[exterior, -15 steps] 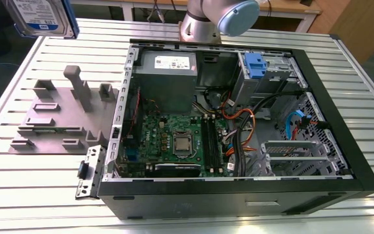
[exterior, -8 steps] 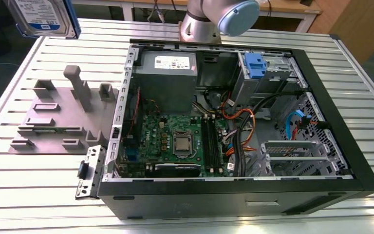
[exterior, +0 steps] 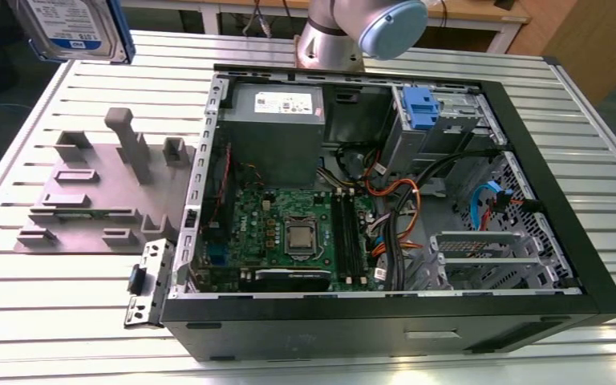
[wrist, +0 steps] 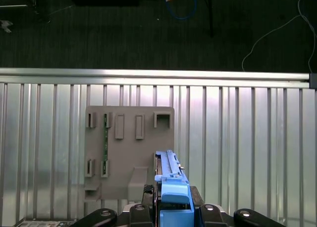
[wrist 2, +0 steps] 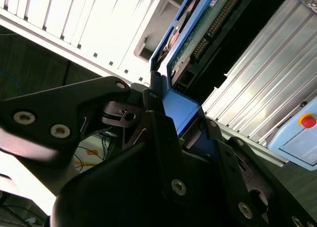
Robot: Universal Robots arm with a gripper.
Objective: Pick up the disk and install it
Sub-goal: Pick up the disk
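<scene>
The disk (exterior: 73,28) hangs high over the far left corner of the table in the exterior view, its white-and-blue label facing the camera. In the second wrist view my gripper (wrist 2: 181,113) is shut on the blue end tab of the disk (wrist 2: 198,39), whose circuit board and connector show. In the first wrist view the disk (wrist: 171,180) stands edge-on between the black fingers (wrist: 148,207), above the grey fixture plate.
An open computer case (exterior: 565,265) lies on the slatted metal table (exterior: 62,313). Inside it are a grey power-supply box (exterior: 276,132), a motherboard, cables and a blue caddy (exterior: 420,108) in the drive bay. A grey fixture plate (exterior: 105,184) lies left of the case.
</scene>
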